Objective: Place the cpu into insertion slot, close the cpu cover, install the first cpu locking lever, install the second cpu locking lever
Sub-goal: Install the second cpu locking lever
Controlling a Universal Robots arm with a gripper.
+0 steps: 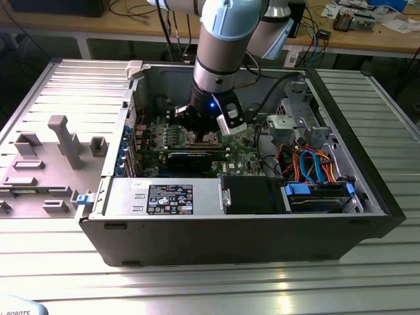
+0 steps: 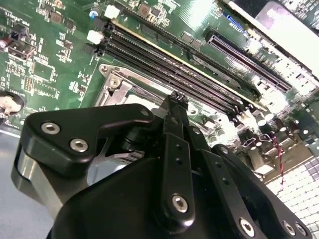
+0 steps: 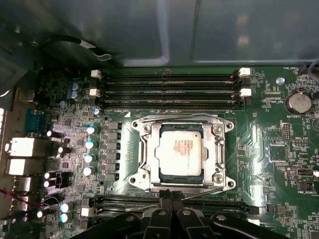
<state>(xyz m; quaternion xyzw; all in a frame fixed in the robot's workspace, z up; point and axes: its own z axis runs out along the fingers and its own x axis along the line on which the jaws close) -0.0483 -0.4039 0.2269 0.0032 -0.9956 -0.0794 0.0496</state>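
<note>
pincer (image 3: 171, 195): nearest lens in both wrist views, fingers pressed together, nothing pinched; tips at socket edge beside wire lever, likely to push it.
cpu (image 3: 179, 153): seated flat in insertion slot (image 3: 149, 149), tan lid showing.
cpu cover (image 3: 218, 149): down around chip, framing it.
memory slots (image 3: 169, 89): beside socket, at least one occupied.
green board (image 3: 269, 164): inside open computer case (image 1: 230, 236) on ribbed surface (image 1: 216, 289).

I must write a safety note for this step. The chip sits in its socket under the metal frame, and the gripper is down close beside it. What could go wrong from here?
1. The gripper is at the socket edge, right by a thin wire locking lever. A small slip could bend it or make it spring loose.
2. The memory slots run close along the cpu cover, so a drifting fingertip may scrape them or nearby capacitors.
3. If the cpu is not fully seated, pressing the cover might damage socket contacts; seating cannot be confirmed.
</note>
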